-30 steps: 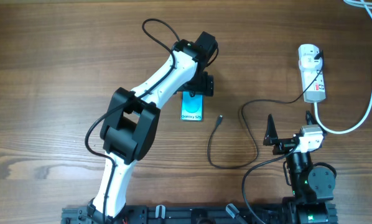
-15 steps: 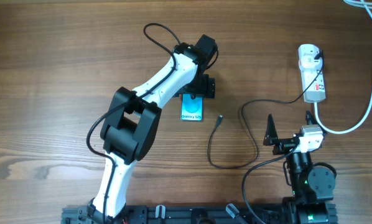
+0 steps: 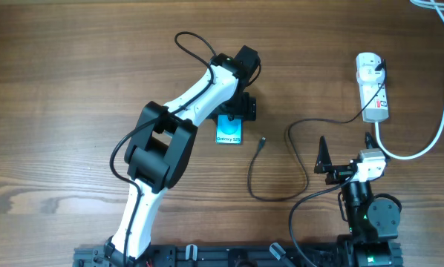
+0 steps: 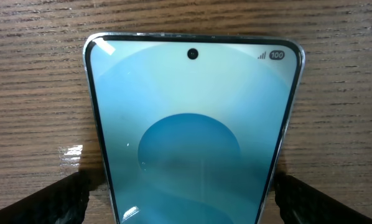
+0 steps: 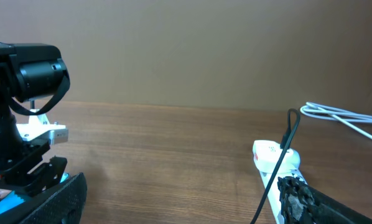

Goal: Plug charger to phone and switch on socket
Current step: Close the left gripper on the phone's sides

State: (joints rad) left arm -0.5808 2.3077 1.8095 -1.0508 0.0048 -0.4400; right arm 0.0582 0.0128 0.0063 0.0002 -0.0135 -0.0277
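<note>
The phone (image 3: 229, 131) lies flat on the wooden surface (image 3: 73, 89) near the centre of the overhead frame. Its teal screen faces up and its "Galaxy" line sits at its lower end. The left claw (image 3: 237, 113) is over the phone's upper end and spread wide. In the left wrist view the phone (image 4: 192, 124) fills the frame, with one dark finger (image 4: 55, 199) beside each long edge; I cannot tell whether they touch it.

The charger (image 3: 252, 178) is loose on the surface. Its small plug connector (image 3: 261, 142) rests just right of the phone, apart from it. The black cable loops down and rightward, then climbs to the socket (image 3: 372, 87) at the upper right, where a black plug is seated. A white cable (image 3: 419, 153) curves away from the socket toward the right edge.

The right claw (image 3: 346, 148) is at the lower right, also spread and holding nothing. Its wrist view shows the socket (image 5: 274, 158) ahead on the right.
</note>
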